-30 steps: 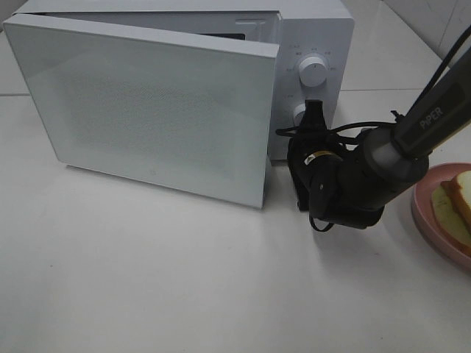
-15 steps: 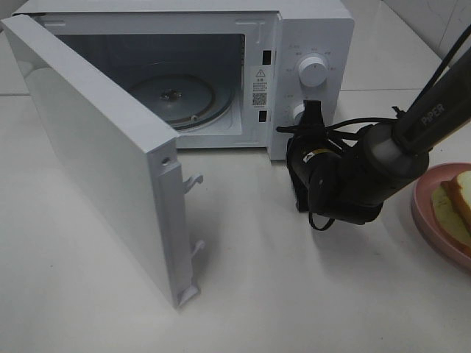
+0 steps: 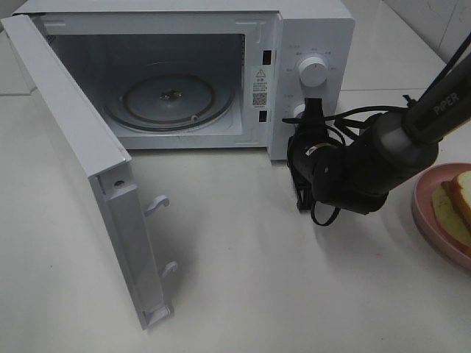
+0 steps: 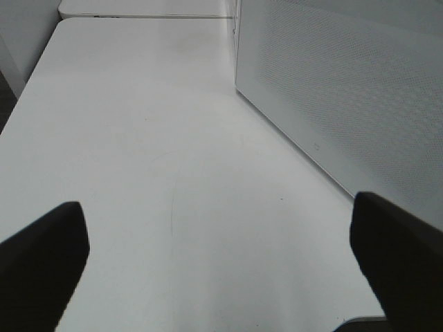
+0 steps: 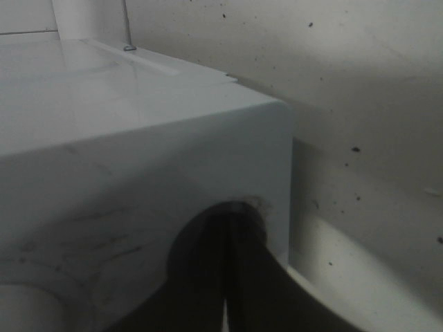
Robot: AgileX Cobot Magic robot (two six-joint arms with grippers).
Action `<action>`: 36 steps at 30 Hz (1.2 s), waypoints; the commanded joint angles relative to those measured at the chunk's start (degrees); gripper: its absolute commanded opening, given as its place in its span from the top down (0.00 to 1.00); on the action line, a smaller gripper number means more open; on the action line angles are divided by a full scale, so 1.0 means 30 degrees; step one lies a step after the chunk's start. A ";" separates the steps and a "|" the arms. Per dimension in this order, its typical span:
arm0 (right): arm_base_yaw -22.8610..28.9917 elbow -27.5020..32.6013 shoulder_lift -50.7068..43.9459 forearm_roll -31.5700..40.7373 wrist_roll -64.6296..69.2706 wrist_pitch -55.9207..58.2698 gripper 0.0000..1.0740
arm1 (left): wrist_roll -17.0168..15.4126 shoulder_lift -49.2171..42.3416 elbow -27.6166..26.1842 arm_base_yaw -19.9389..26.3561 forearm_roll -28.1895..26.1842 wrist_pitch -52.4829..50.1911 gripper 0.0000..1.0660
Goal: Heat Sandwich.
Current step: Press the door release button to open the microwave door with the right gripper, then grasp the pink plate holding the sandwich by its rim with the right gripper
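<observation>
Right gripper (image 3: 312,110) pinched shut at the microwave (image 3: 316,29)'s lower knob (image 3: 298,112); "PIPER" on its arm (image 3: 446,107). Left gripper (image 4: 216,228) spread wide over the table (image 4: 138,138), seen only from its wrist. Door (image 3: 81,147) open, glass turntable (image 3: 169,99) inside. Sandwich (image 3: 450,217) on pink plate (image 3: 421,209), far right.

Open white box-shaped microwave oven (image 3: 309,9) at the back of the white table (image 3: 257,294).
Its flat door (image 3: 81,154) stands out leftward; a round glass turntable (image 3: 168,99) lies inside. The black right gripper (image 3: 312,112) is at its control panel (image 3: 318,44); farther right, the white-bread sandwich (image 3: 460,200) lies on a pink round plate (image 3: 419,212).
</observation>
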 commanded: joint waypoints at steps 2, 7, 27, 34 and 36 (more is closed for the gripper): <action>-0.0592 -0.0879 -0.1165 -0.1986 -0.0420 -0.3094 0.99 | -0.0038 -0.0306 0.0038 -0.0019 0.0019 0.0000 0.08; -0.0497 0.0057 -0.1967 -0.2292 -0.0248 -0.1509 0.98 | -0.0038 -0.0306 0.0038 -0.0019 0.0019 0.0000 0.08; 0.0153 0.4698 -0.6112 -0.3400 -0.1050 0.3896 0.97 | -0.0038 -0.0306 0.0038 -0.0019 0.0019 0.0000 0.08; 0.0134 0.5558 -0.7792 -0.3629 -0.3247 0.6589 0.97 | -0.0038 -0.0306 0.0038 -0.0019 0.0019 0.0000 0.08; 0.0134 0.5596 -0.8499 -0.3648 -0.5443 0.8327 0.96 | -0.0038 -0.0306 0.0038 -0.0019 0.0019 0.0000 0.08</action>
